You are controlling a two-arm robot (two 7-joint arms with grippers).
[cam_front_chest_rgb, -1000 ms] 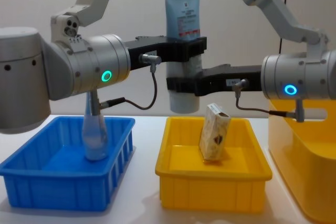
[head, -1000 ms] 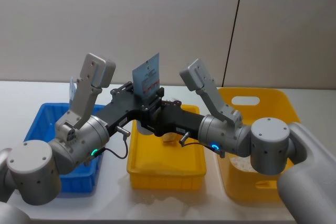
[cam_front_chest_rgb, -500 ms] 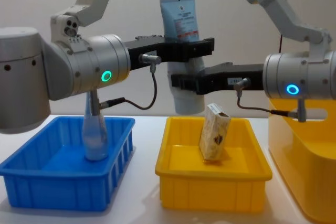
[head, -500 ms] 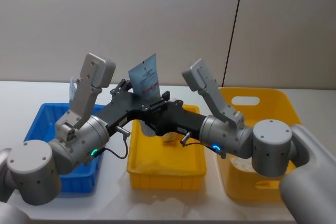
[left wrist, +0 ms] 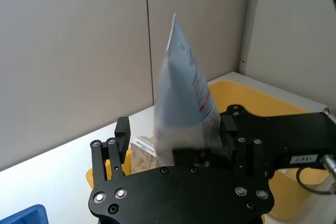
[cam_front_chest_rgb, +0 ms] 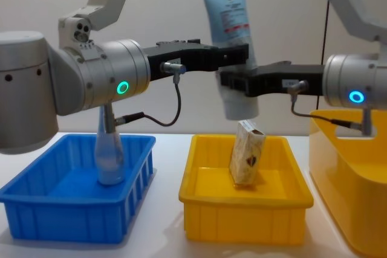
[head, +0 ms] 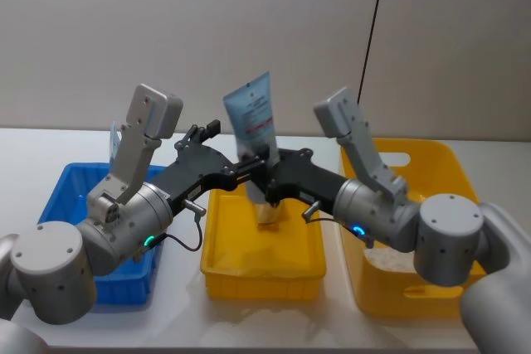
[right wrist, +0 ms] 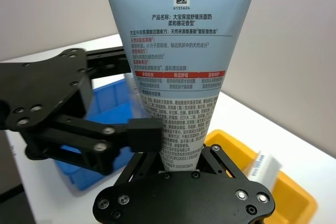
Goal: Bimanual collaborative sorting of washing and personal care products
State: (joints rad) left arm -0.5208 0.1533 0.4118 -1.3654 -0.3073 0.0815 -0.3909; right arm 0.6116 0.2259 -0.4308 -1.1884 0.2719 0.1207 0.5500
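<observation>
While pinched upright by right gripper (right wrist: 181,169) jaws, pale-blue tube (right wrist: 178,56) (code 6135624); left gripper (cam_front_chest_rgb: 233,52) jaws spread.

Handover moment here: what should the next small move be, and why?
Probably the right end effector should carry the pale-blue tube rightward, clear of the left end effector. The right one is clamped on the tube's lower body, while the left one's fingers stand open around it.
</observation>
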